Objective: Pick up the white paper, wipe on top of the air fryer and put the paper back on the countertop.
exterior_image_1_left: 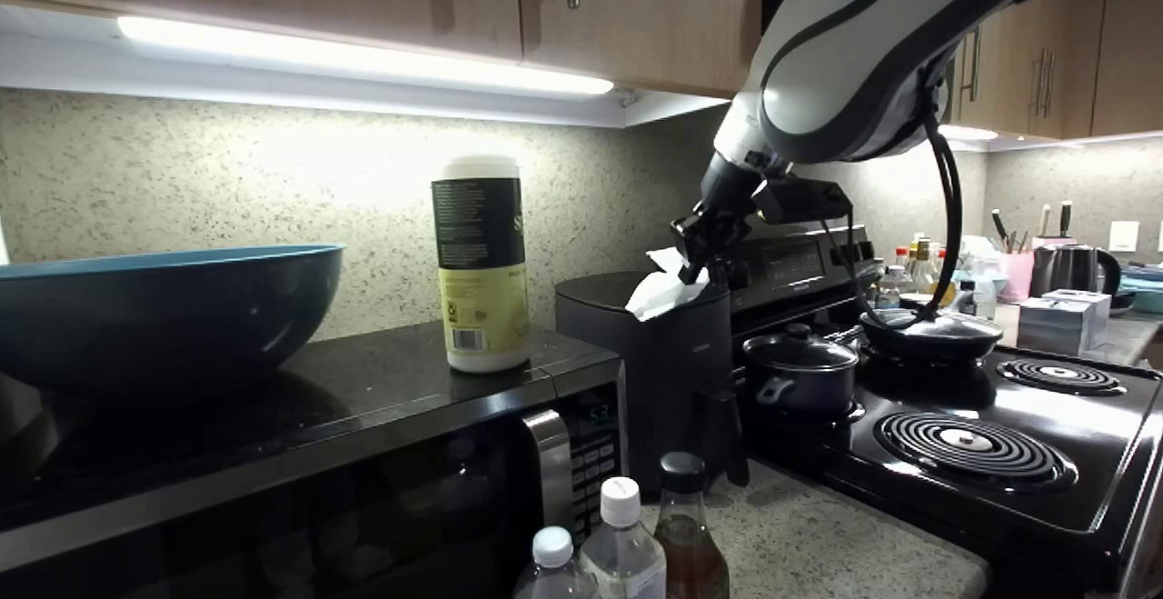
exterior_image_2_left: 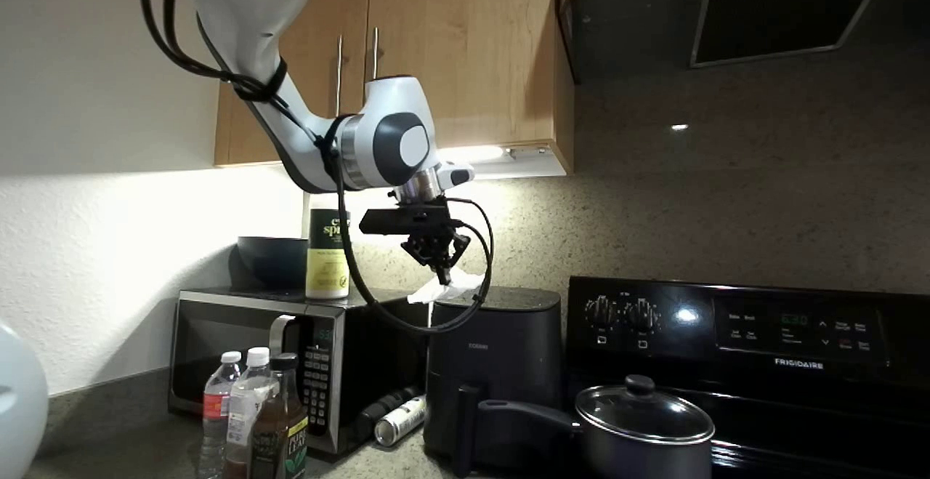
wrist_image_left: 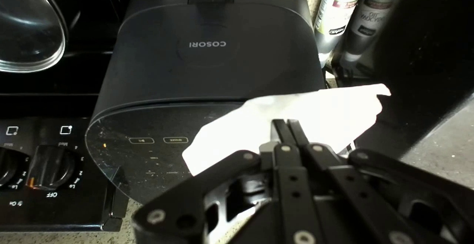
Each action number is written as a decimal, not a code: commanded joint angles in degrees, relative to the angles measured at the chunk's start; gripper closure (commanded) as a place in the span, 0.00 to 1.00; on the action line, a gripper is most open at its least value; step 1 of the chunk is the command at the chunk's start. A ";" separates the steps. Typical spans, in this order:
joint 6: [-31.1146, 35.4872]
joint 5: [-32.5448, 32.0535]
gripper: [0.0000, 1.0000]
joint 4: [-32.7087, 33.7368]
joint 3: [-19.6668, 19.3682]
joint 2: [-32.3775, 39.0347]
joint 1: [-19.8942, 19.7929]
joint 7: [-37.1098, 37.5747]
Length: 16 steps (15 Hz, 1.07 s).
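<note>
The white paper (exterior_image_1_left: 663, 293) is crumpled and spread out at the top of the black air fryer (exterior_image_1_left: 659, 381). It also shows in an exterior view (exterior_image_2_left: 465, 284) and in the wrist view (wrist_image_left: 333, 112), where part of it reaches past the fryer's microwave-side edge. My gripper (wrist_image_left: 285, 122) is shut on the paper, fingertips close together and pointing down over the fryer top. Whether the paper presses on the top is hard to tell. The gripper also shows in both exterior views (exterior_image_1_left: 692, 274) (exterior_image_2_left: 445, 279). The speckled countertop (exterior_image_1_left: 809, 526) lies below, in front of the fryer.
A black microwave (exterior_image_1_left: 363, 490) stands beside the fryer, with a wipes canister (exterior_image_1_left: 482, 272) and a large bowl (exterior_image_1_left: 173, 317) on it. Bottles (exterior_image_2_left: 254, 413) stand in front. The stove (exterior_image_1_left: 1072, 444) with a lidded pot (exterior_image_1_left: 800, 372) is on the fryer's other side. Cabinets (exterior_image_2_left: 465, 50) hang above.
</note>
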 commanded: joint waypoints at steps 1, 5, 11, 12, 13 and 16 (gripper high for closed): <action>-0.16 0.27 0.99 0.97 0.28 1.44 -0.32 -0.26; -0.11 0.25 0.98 1.65 0.26 2.66 -0.33 -0.25; 2.78 -2.58 0.99 5.97 0.78 9.09 -1.46 2.64; 2.85 -3.23 0.99 6.92 0.69 10.27 -1.54 3.10; 3.08 -4.42 0.99 8.07 0.55 11.55 -1.75 4.13; 4.58 -11.72 0.99 10.66 -0.61 13.95 -2.68 11.60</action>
